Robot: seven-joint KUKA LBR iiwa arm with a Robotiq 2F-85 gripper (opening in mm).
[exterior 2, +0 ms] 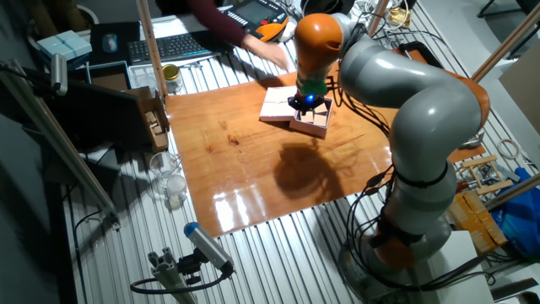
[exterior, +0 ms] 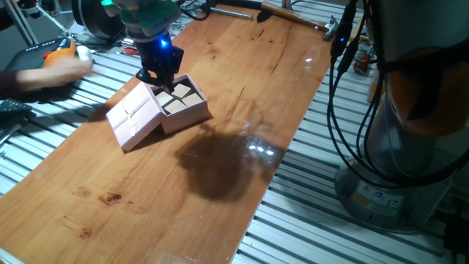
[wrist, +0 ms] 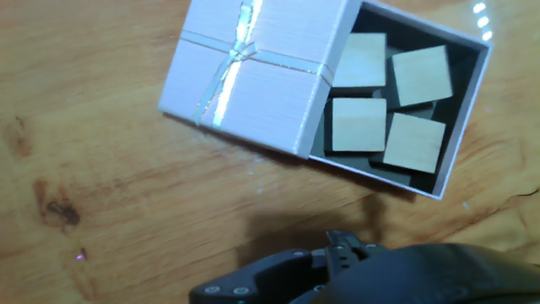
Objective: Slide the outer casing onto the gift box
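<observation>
The outer casing [exterior: 135, 116], pale pink with a thin ribbon cross, lies on the wooden table. One side of it rests tilted on the rim of the gift box [exterior: 185, 103]. In the hand view the casing [wrist: 253, 72] covers the left edge of the gift box [wrist: 460, 110], and four beige blocks show inside the box. My gripper [exterior: 162, 78] hangs well above where the two meet and holds nothing. Its fingers are dark and blurred, so their gap does not show. The other fixed view shows the casing [exterior 2: 277, 105], the box [exterior 2: 313, 123] and the gripper [exterior 2: 308, 103].
A person's blurred hand [exterior: 51, 72] reaches in at the table's left edge. A hammer [exterior: 297, 16] lies at the far end. Black cables [exterior: 338, 110] and the robot base [exterior: 410, 147] stand to the right. A keyboard [exterior 2: 169, 46] and a jar [exterior 2: 171, 78] sit beyond the table.
</observation>
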